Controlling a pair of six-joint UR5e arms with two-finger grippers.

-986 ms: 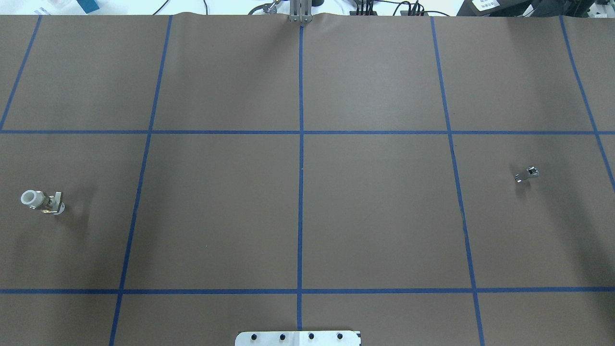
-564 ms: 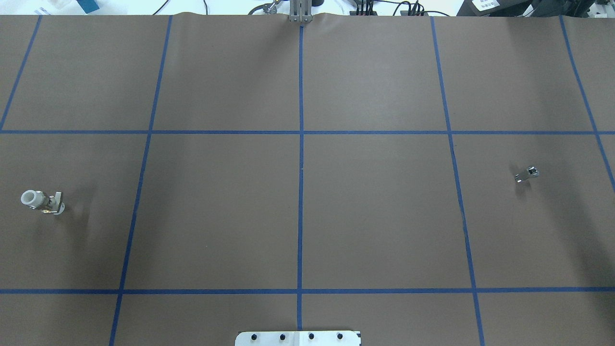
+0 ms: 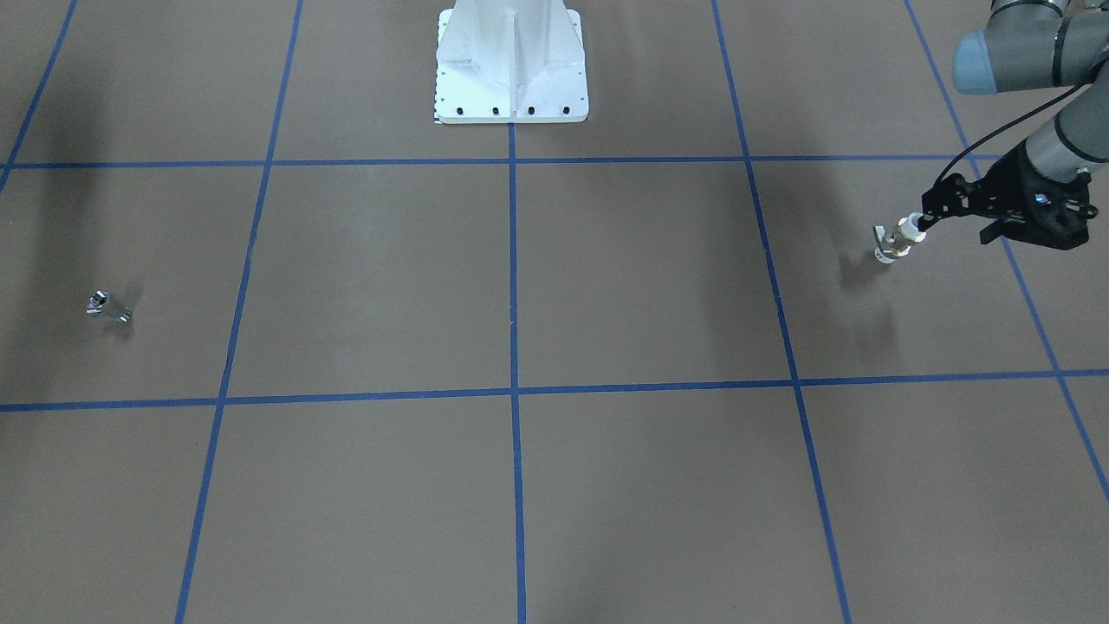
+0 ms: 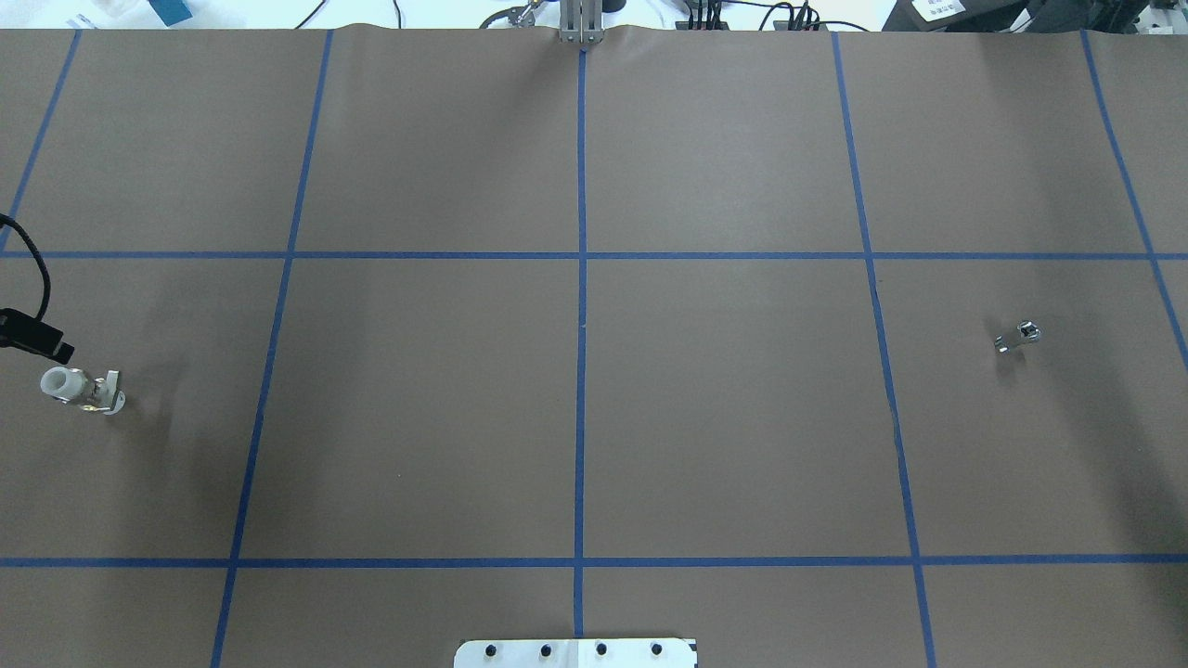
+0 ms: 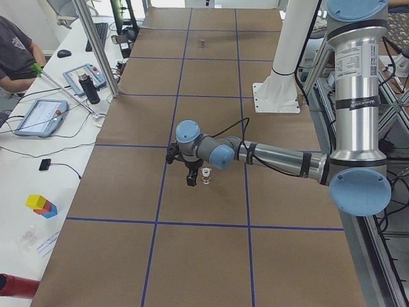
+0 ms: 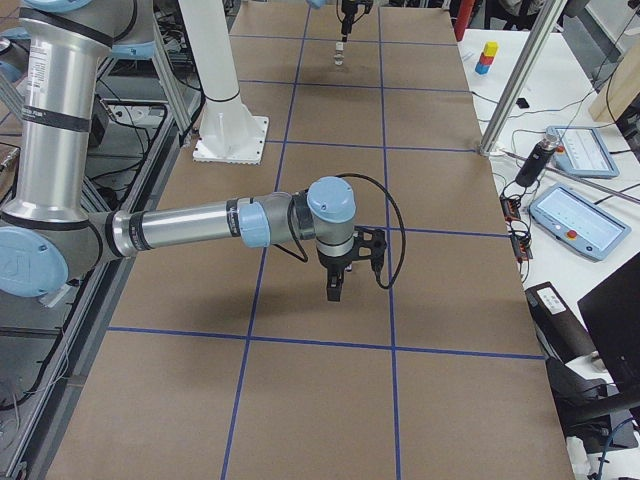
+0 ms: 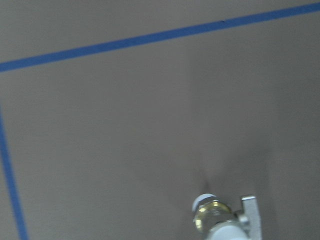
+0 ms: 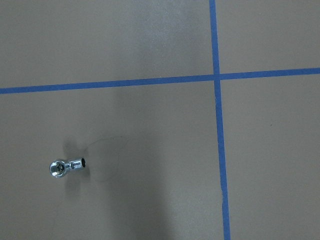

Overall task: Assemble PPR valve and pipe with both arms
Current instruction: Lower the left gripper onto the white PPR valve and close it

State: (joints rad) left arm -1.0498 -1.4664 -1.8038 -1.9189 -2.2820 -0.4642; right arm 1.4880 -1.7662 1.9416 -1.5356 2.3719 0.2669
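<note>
The PPR valve point(image 4: 82, 388), brass with a white ring end, lies at the table's left side; it also shows in the front view point(image 3: 898, 238) and at the bottom edge of the left wrist view point(image 7: 222, 222). My left gripper point(image 3: 956, 225) hangs open and empty just above and beside the valve, not touching it. The chrome pipe point(image 4: 1017, 336) lies on the table's right side, also in the front view point(image 3: 108, 307) and the right wrist view point(image 8: 66, 167). My right gripper point(image 6: 335, 287) hovers over the table; it is open.
The white bolted pedestal point(image 3: 511, 61) stands at the table's robot-side edge. Blue tape lines point(image 4: 581, 306) divide the brown table into squares. Tablets point(image 5: 39, 116) and a seated person point(image 5: 16, 51) are on the operators' side beyond the table.
In the overhead view a black part of my left arm with its cable has come in at the left edge, just above the valve. Valve and pipe have not moved.
</note>
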